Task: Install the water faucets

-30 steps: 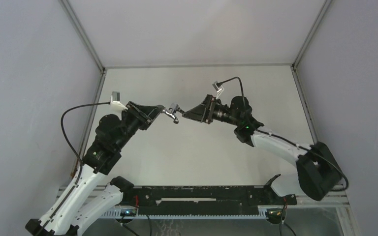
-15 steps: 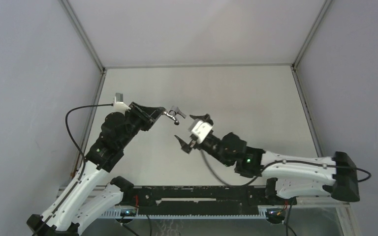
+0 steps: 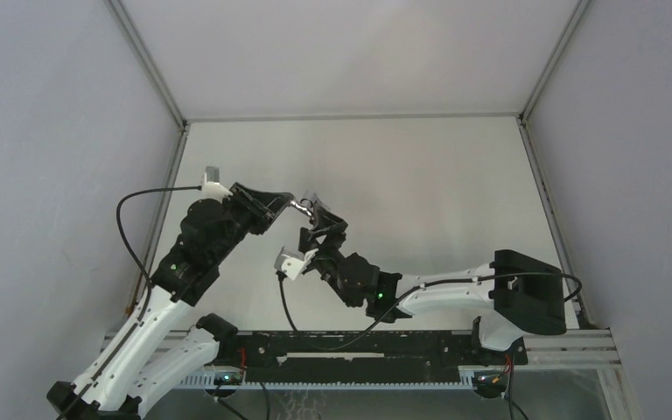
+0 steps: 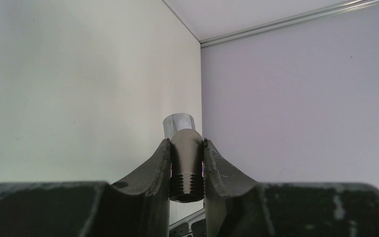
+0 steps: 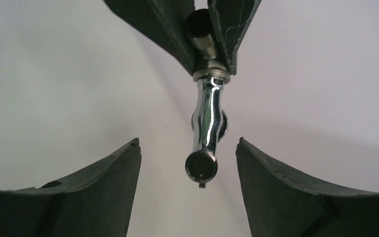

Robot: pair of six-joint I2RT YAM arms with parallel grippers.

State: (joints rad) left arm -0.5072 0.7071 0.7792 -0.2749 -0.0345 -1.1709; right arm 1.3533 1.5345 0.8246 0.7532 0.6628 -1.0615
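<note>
Your right gripper (image 3: 322,224) swung left, fingers apart around the faucet (image 3: 305,206) (not touching it); your left gripper (image 3: 286,203) clamped its threaded end, nearer the left edge of the table (image 3: 455,175).

Swung away from the right of the faucet (image 3: 303,206), dropped back toward the near edge, then brought up at it from the near side. Now aiming the right gripper (image 3: 325,226) away from the bases, fingers apart. With the right arm still reaching in from the right.
</note>
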